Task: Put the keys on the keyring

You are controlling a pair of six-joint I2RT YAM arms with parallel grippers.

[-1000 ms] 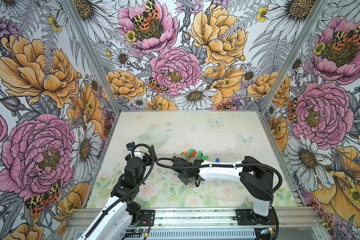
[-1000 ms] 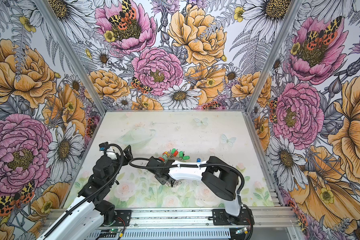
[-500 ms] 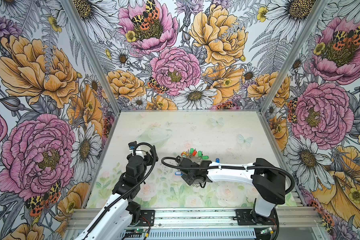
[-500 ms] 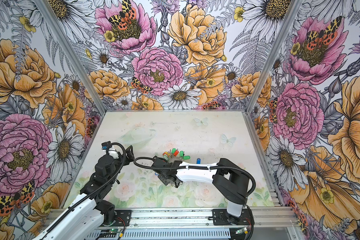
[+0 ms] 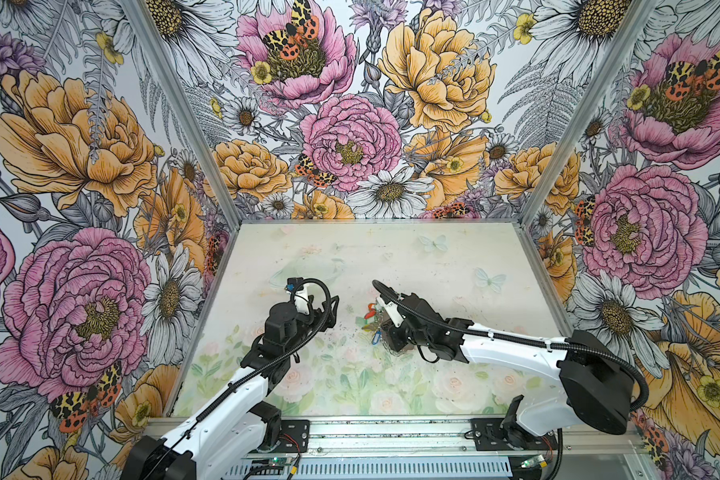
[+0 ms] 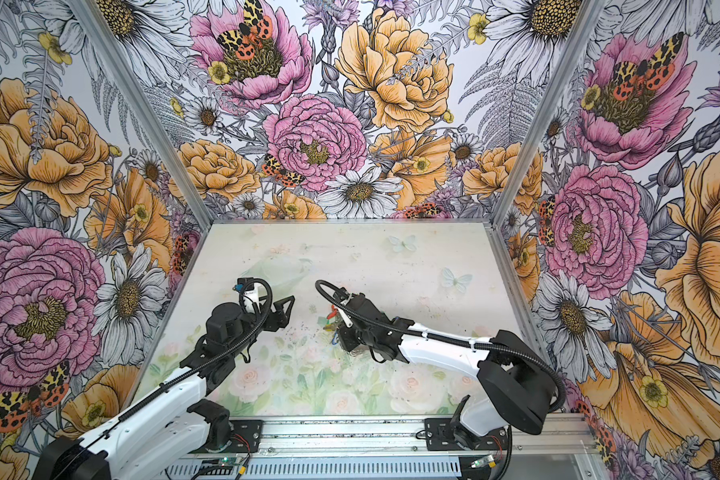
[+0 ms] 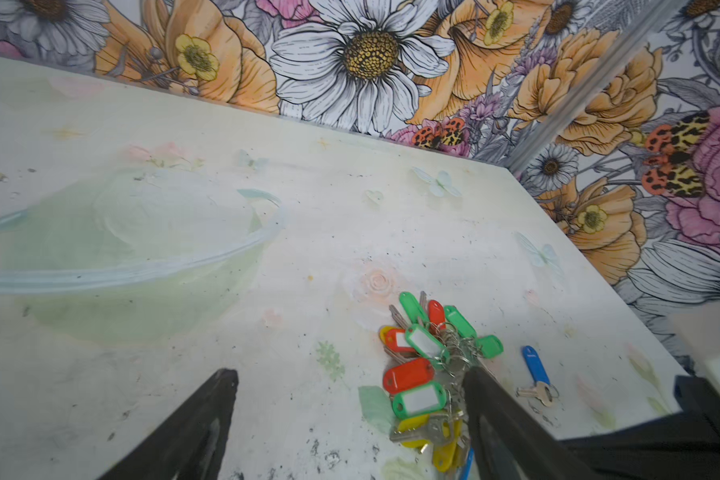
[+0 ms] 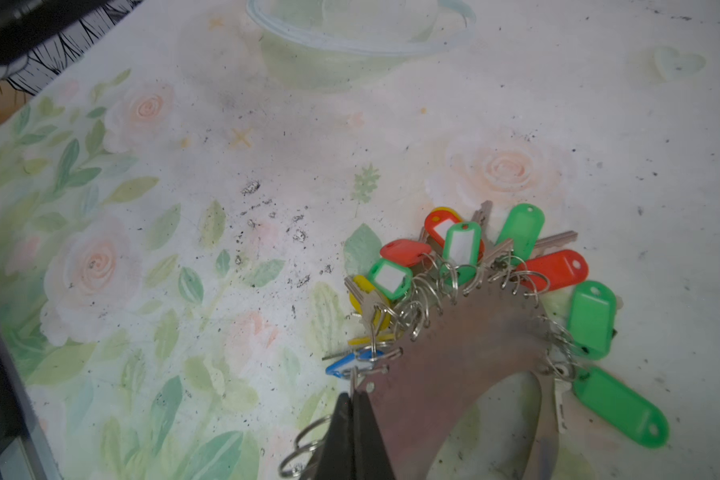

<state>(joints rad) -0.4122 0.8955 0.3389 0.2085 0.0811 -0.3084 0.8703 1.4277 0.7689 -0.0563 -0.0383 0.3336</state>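
Keyring (image 8: 466,353) was being lifted off the tabletop (image 8: 267,158) about mid-table, a grey flat band with small rings (image 8: 445,286) all along its rim. Right fingers (image 8: 348,434) were clenched on the band's edge, pinching it. Most keys (image 8: 458,249) hung off those rings, fanned around the outer rim: green, red, yellow tags plus one blue. One blue key (image 7: 535,368) lay loose on the tabletop just beside the bunch, not touching it. Left fingers (image 7: 200,424) were spread wide, gripping nothing, over bare tabletop next to the bunch; both top views showed a gap between them and the keys.
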